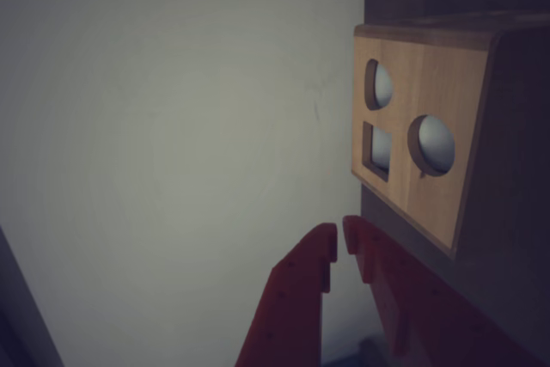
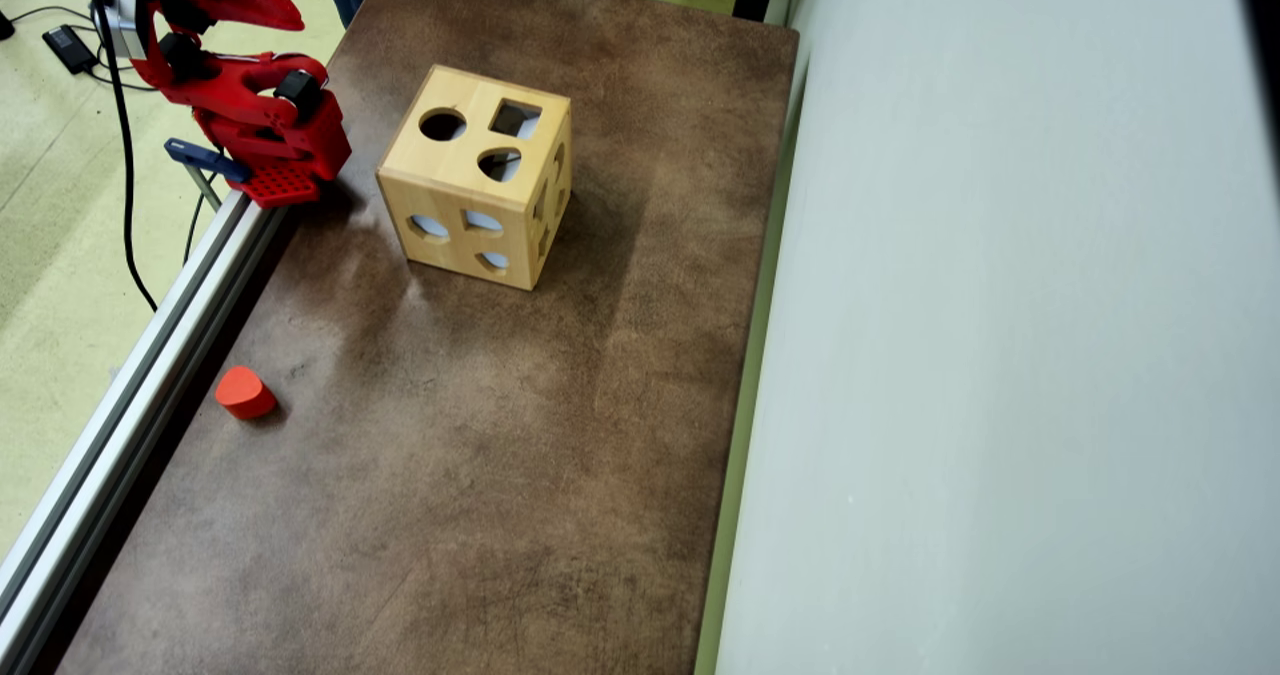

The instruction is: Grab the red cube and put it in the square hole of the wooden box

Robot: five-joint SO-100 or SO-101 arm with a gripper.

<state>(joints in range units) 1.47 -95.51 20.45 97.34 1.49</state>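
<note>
A brown table [image 2: 480, 475] stood beside a pale wall [image 2: 1000, 355]. The wooden box [image 2: 478, 189] sat near the arm's base, its square hole [image 2: 515, 118] on top. The gripper [image 1: 339, 245] hung empty, tips nearly together. The red block [image 2: 244, 393] lay well apart, by the table's rail [image 2: 120, 425].

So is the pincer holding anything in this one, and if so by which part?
Nothing is held. In the wrist view the pincer is nearly closed with nothing between its tips. The red block lies alone on the table, away from the wooden box.
</note>
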